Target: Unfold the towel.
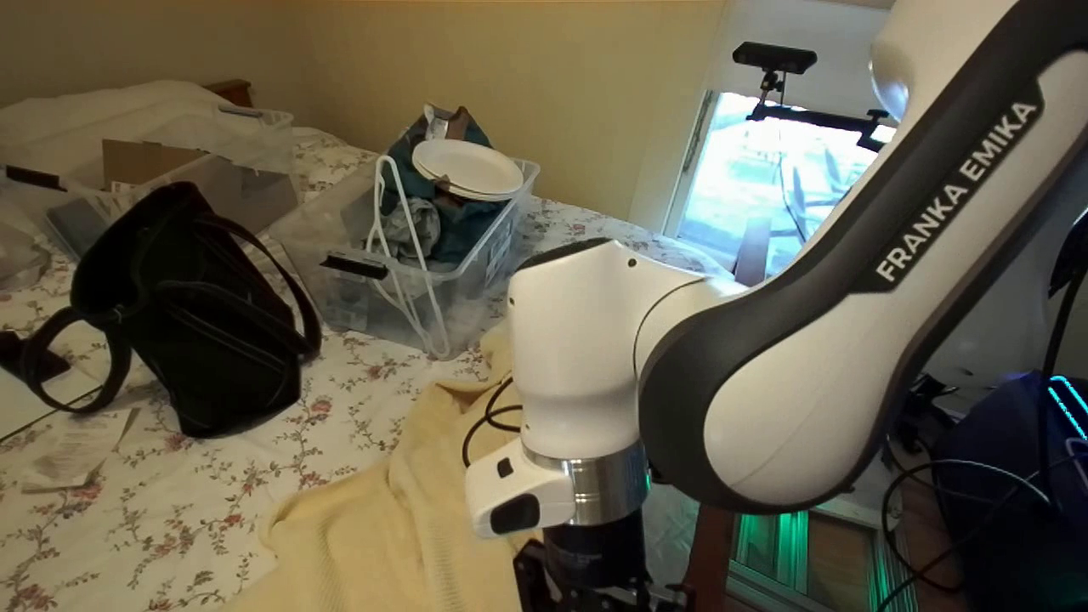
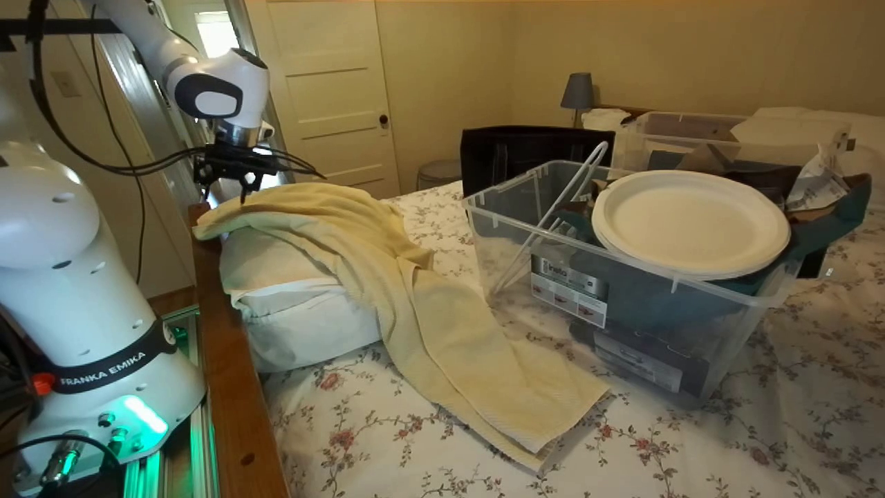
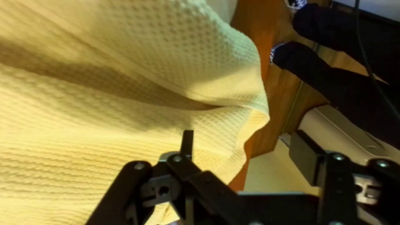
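Towel (image 2: pixel 415 311) rumpled across floral bedspread (image 2: pixel 664 449), one end nr wood rail (image 2: pixel 235 387). My gripper (image 3: pixel 245 150): jaws apart, no cloth held. Risk: shallow pinch may slip; fast pull prob. drags it w/o unfolding.

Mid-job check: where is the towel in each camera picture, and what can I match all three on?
In an exterior view, the towel is in the lower part, left of centre, cut off by the bottom edge.
In an exterior view, the towel runs from mid-left down toward the bottom middle.
In the wrist view, the towel fills most of the left half.
Shared landmark: the claw.
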